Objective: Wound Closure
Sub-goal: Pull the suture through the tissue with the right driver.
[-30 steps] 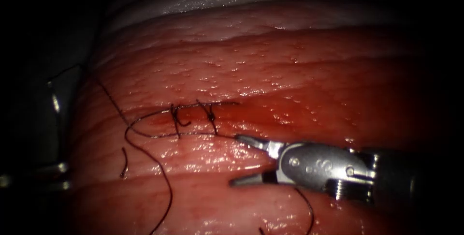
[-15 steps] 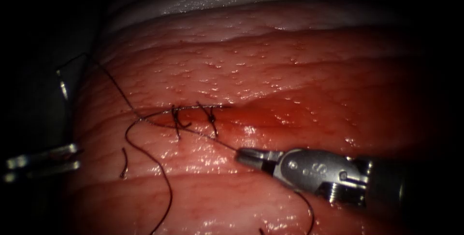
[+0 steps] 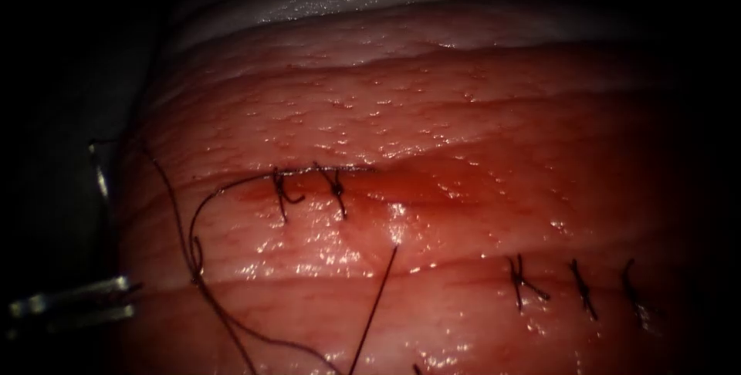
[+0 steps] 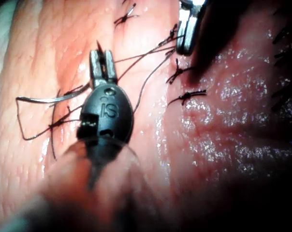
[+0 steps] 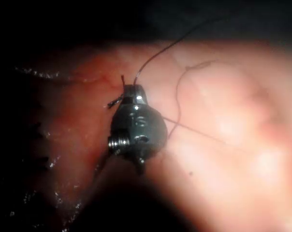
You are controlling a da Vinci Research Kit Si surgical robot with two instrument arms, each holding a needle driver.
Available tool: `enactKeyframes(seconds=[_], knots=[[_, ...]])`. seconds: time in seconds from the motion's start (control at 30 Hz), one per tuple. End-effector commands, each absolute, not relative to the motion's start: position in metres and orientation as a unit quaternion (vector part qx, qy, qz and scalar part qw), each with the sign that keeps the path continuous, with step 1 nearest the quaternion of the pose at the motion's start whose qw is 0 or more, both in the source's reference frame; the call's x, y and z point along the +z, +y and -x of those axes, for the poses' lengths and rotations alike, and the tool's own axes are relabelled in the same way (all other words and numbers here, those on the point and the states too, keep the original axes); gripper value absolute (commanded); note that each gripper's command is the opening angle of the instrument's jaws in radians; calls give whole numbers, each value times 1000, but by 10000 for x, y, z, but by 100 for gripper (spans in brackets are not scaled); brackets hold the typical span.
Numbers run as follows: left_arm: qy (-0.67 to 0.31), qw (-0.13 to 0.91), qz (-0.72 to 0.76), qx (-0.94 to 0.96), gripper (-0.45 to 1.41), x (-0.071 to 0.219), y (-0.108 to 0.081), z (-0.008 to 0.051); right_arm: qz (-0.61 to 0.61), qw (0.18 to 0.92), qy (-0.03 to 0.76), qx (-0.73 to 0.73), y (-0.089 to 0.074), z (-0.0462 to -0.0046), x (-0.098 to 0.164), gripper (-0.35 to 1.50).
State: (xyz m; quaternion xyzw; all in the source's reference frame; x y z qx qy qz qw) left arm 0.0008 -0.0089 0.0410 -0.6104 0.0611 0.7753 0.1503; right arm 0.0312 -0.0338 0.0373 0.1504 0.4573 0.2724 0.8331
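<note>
A second ago your right gripper [image 5: 131, 88] stood with jaws apart just below the cut [image 3: 417, 188]. Half a second ago it had clamped down on the thread [image 3: 374, 305] beside the two stitches [image 3: 309, 190]. By this moment it had drawn back out of the endoscope view. The right wrist view showed it clenched on the thread, a strand leading straight out of its tip.

The thread, which had run slack across the stitches, now ran as a straight line from below the cut down and off the near edge of the tissue [image 3: 463, 113]. To me that reads as the strand pulled tight. The withdrawal also uncovered three more stitches [image 3: 575, 286] lower right on the tissue.

Your left gripper [image 4: 102, 58] waited at the tissue's left edge, well left of the cut; I could not tell whether it held anything.

What looked like the needle [image 3: 100, 178] lay out at that same left edge. It had shifted slightly with the thread and, as far as I could judge, was not in the tissue.
</note>
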Motion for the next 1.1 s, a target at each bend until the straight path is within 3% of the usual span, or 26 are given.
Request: enactKeyframes(seconds=[0.03, 0.07, 0.1, 0.13, 0.23, 0.57, 0.93, 1.03, 1.1], knots=[[59, 149, 612, 774, -45, 416, -88, -7, -161, 829, 463, 269, -340, -325, 374, -35], [57, 149, 613, 774, -45, 416, -86, -11, -134, 824, 497, 237, -330, -324, 379, -5], [56, 150, 612, 775, -45, 418, -83, -16, -108, 816, 522, 225, -316, -320, 385, 84], [55, 150, 611, 775, -45, 419, -82, -19, -88, 812, 537, 212, -306, -316, 391, 111], [54, 156, 599, 784, -45, 427, -71, -36, -49, 796, 565, 213, -275, -294, 408, 138], [81, 198, 560, 801, -45, 461, -41, -80, -21, 796, 562, 224, -227, -244, 443, 129], [84, 201, 555, 803, -45, 475, -38, -74, -7, 804, 548, 232, -193, -236, 532, 126], [84, 201, 555, 803, -45, 475, -38, -75, 5, 810, 537, 237, -189, -233, 556, 121], [84, 201, 555, 803, -45, 475, -38, -75, 14, 821, 517, 241, -190, -232, 568, 98]])
